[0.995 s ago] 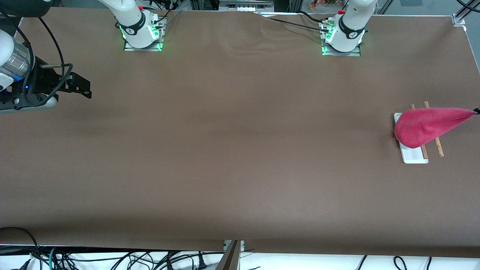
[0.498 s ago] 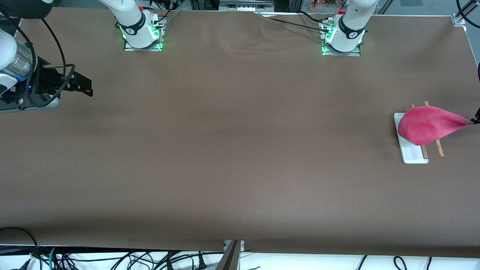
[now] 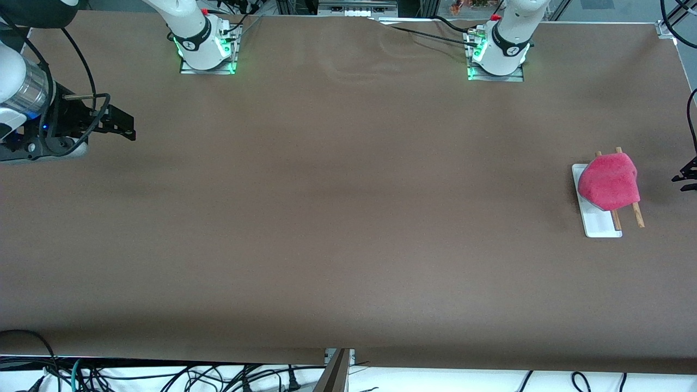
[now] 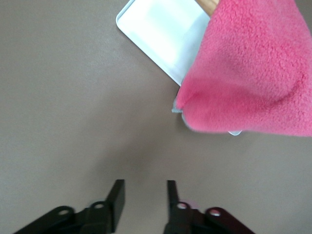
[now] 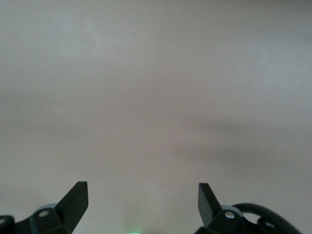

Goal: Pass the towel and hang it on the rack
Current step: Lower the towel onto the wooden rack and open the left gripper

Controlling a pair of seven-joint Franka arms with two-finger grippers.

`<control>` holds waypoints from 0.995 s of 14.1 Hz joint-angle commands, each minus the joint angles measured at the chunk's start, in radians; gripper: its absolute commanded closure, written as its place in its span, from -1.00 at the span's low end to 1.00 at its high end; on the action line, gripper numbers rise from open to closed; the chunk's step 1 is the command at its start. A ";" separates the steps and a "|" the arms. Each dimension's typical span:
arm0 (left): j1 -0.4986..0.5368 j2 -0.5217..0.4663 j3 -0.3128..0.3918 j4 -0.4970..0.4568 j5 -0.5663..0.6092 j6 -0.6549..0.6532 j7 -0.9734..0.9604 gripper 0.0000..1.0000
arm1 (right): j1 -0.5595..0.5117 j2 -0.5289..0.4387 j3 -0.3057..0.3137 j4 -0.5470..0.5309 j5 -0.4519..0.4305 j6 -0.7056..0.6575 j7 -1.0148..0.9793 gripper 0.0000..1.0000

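The pink-red towel (image 3: pixel 609 181) hangs draped over the two wooden rods (image 3: pixel 636 213) of the rack, whose white base (image 3: pixel 598 222) lies at the left arm's end of the table. My left gripper (image 3: pixel 684 182) is open and empty beside the rack, apart from the towel. In the left wrist view the towel (image 4: pixel 253 78) covers part of the white base (image 4: pixel 161 34), and the left gripper (image 4: pixel 144 187) is open over bare table. My right gripper (image 3: pixel 121 126) is open and empty at the right arm's end of the table, and it shows open in the right wrist view (image 5: pixel 142 192).
The brown table cover (image 3: pixel 348 218) is bare between the two arms. The arm bases (image 3: pixel 206 49) stand along the table's edge farthest from the front camera. Cables (image 3: pixel 163 375) lie below the table's nearest edge.
My left gripper has opened and let go of the towel's corner. The stretched corner has dropped, and the towel now hangs bunched on the rods. The right arm has barely moved.
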 commanded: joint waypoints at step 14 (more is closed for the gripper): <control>-0.296 -0.304 -0.128 0.039 0.013 -0.375 -0.469 -1.00 | -0.150 -0.003 0.126 -0.009 -0.011 0.003 -0.014 -1.00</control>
